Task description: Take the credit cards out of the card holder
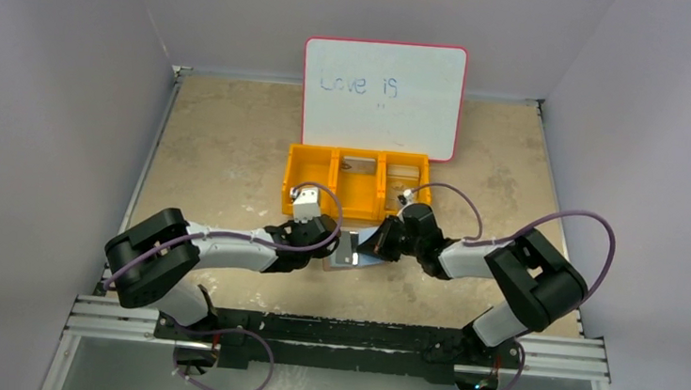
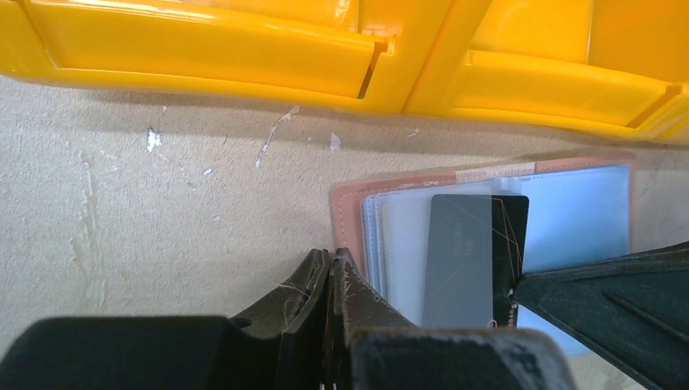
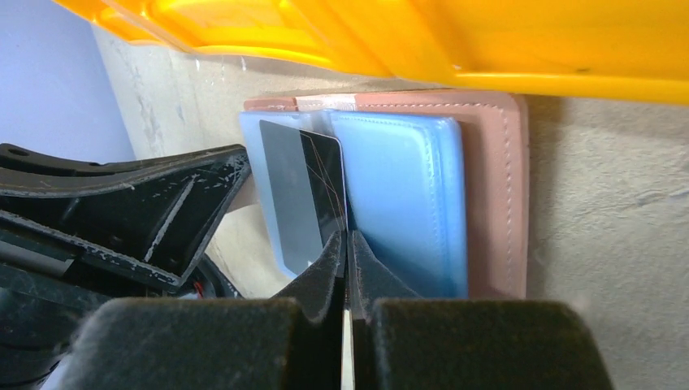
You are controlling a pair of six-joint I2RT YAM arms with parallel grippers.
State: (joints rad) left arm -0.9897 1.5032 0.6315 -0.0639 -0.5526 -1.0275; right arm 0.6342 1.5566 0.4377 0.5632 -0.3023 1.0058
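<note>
The card holder (image 1: 360, 256) lies open in front of the orange tray, a dusty pink wallet (image 3: 487, 187) with pale blue clear pockets (image 2: 577, 211). A black credit card (image 2: 475, 252) sticks partway out of a pocket; it also shows in the right wrist view (image 3: 301, 187). My right gripper (image 3: 347, 236) is shut on that card's edge. My left gripper (image 2: 333, 256) is shut on the holder's dusty pink left edge (image 2: 349, 211), and that flap looks slightly lifted. In the top view the left gripper (image 1: 335, 247) and the right gripper (image 1: 377, 245) meet over the holder. Other cards are hidden.
The orange three-compartment tray (image 1: 289, 176) stands just behind the holder, very close in both wrist views (image 2: 203, 49) (image 3: 487, 41). A whiteboard (image 1: 382, 94) leans at the back. Walls close in the table on the left and right.
</note>
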